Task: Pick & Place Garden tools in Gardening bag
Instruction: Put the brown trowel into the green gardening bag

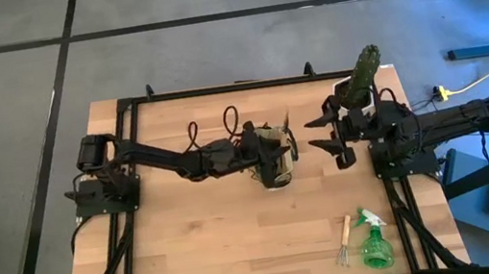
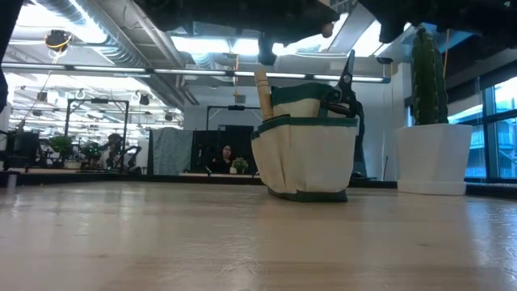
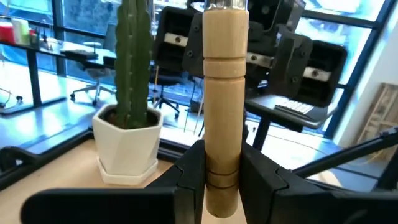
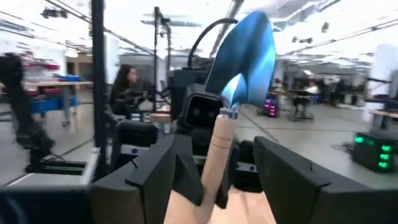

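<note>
Left wrist view: trowel [image 3: 222, 112] handle bears no readable writing.

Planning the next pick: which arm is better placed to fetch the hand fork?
Right. The hand fork lies on its side, and the right gripper is open. The left gripper grips the trowel at the bag.

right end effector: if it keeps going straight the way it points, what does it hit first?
Most likely the wooden-handled trowel, held upright by the left end effector at the gardening bag. It sits right between the right end effector's open fingers, though depth is unclear.
</note>
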Available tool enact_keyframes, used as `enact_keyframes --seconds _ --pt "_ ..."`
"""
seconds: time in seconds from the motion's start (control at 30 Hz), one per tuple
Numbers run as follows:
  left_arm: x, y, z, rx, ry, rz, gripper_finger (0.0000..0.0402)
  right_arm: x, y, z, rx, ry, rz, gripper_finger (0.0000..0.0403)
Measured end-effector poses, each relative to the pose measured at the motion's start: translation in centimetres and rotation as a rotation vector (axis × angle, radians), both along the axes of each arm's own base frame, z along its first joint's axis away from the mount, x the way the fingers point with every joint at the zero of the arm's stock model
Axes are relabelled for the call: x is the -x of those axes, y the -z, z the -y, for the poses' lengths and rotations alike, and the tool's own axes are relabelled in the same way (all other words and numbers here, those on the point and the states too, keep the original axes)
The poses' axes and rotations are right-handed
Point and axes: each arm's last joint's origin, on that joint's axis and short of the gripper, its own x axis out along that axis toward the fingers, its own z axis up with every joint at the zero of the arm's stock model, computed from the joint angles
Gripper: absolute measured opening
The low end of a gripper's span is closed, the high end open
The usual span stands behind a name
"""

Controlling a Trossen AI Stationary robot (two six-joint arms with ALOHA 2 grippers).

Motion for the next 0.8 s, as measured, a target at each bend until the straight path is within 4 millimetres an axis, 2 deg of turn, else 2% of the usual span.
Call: enact_keyframes --seconds 0.3,0.8 --pt "0.0 0.1 -0.4 -0.007 -0.018 -0.009 0.0063 -0.9 -1.3 0.6 -0.107 0.043 -0.141 0.022" --pt "-0.1 0.4 0.3 0.002 -0.008 -0.013 0.0063 -3.3 -0.6 0.7 -0.134 -0.009 -0.096 0.022"
